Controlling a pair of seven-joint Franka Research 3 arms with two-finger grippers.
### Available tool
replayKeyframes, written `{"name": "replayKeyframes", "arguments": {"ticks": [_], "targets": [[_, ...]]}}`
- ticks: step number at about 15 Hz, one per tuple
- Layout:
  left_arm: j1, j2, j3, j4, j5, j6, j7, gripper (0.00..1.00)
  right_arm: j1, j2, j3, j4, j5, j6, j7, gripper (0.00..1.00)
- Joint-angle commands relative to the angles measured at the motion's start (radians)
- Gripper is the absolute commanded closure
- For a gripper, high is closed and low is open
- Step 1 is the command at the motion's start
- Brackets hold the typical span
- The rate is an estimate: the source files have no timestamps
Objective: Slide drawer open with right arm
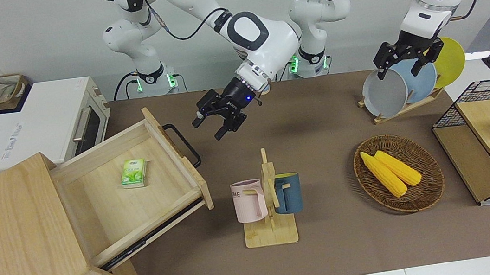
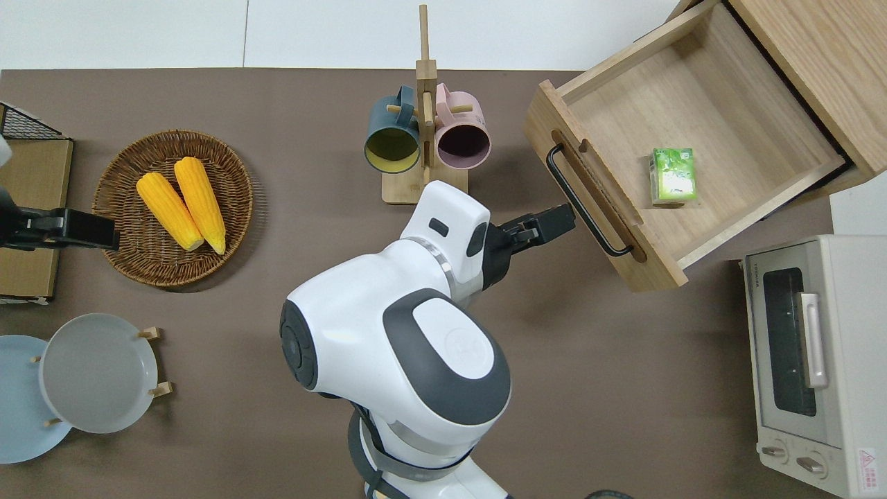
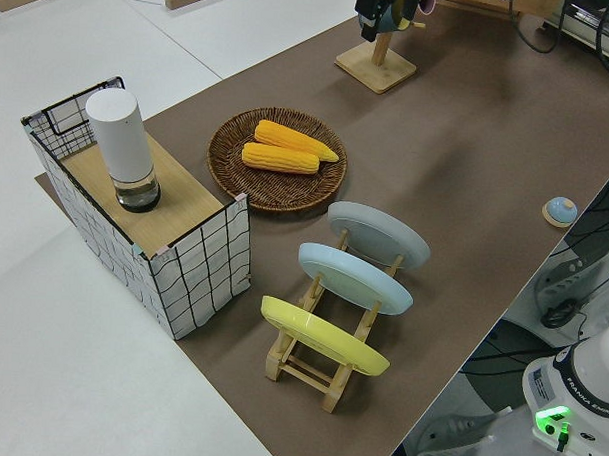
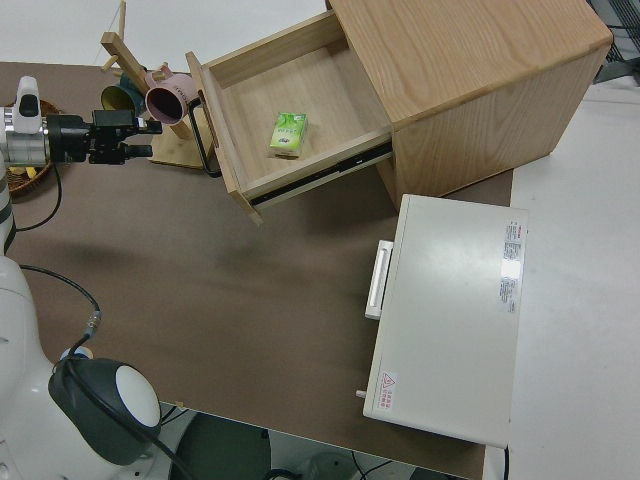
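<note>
The light-wood drawer [image 1: 110,219] stands pulled far out of the big pale cabinet [image 1: 10,241], its black bar handle [image 1: 183,145] facing the middle of the table. A small green packet [image 1: 133,173] lies on the drawer floor [image 2: 727,132]. My right gripper [image 1: 209,128] hangs open over the brown mat close beside the handle [image 2: 585,201], toward the left arm's end of it, holding nothing. In the overhead view the right gripper [image 2: 558,220] points at the handle. The right side view shows the right gripper [image 4: 135,138] apart from the handle [image 4: 207,150]. The left arm is parked, its gripper [image 1: 399,72] open.
A mug rack [image 1: 271,227] with a pink mug [image 1: 249,201] and a blue mug [image 1: 287,193] stands mid-table. A wicker basket [image 1: 425,195] holds two corn cobs. A plate rack [image 1: 402,106], a wire-mesh box [image 1: 486,164] and a white toaster oven [image 2: 818,360] are also here.
</note>
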Motion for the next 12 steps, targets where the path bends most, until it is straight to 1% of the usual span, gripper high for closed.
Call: {"name": "replayKeyframes", "arguments": {"ticks": [1,2,3,4,6,10,12], "targets": [[-0.017,0.012,0.016,0.02,0.014,0.001,0.006,0.0,-0.065,-0.076,0.008,0.009,0.169,0.01,0.011,0.017],[-0.017,0.012,0.016,0.02,0.015,0.001,0.006,0.0,-0.086,-0.098,0.008,0.01,0.219,0.01,0.011,0.017],[-0.017,0.012,0.016,0.02,0.014,0.001,0.006,0.0,-0.124,-0.133,0.006,0.01,0.299,0.01,0.009,0.017],[-0.017,0.012,0.016,0.02,0.014,0.001,0.006,0.0,-0.147,-0.153,0.006,0.009,0.343,0.01,0.009,0.017],[-0.017,0.012,0.016,0.02,0.014,0.001,0.006,0.0,-0.192,-0.19,0.006,0.009,0.425,0.009,0.008,0.017],[-0.017,0.012,0.016,0.02,0.015,0.001,0.006,0.0,-0.302,-0.253,0.006,0.007,0.586,0.009,-0.005,0.017],[-0.017,0.012,0.016,0.02,0.014,0.001,0.006,0.0,-0.358,-0.285,0.006,0.003,0.643,0.007,-0.041,0.017]]}}
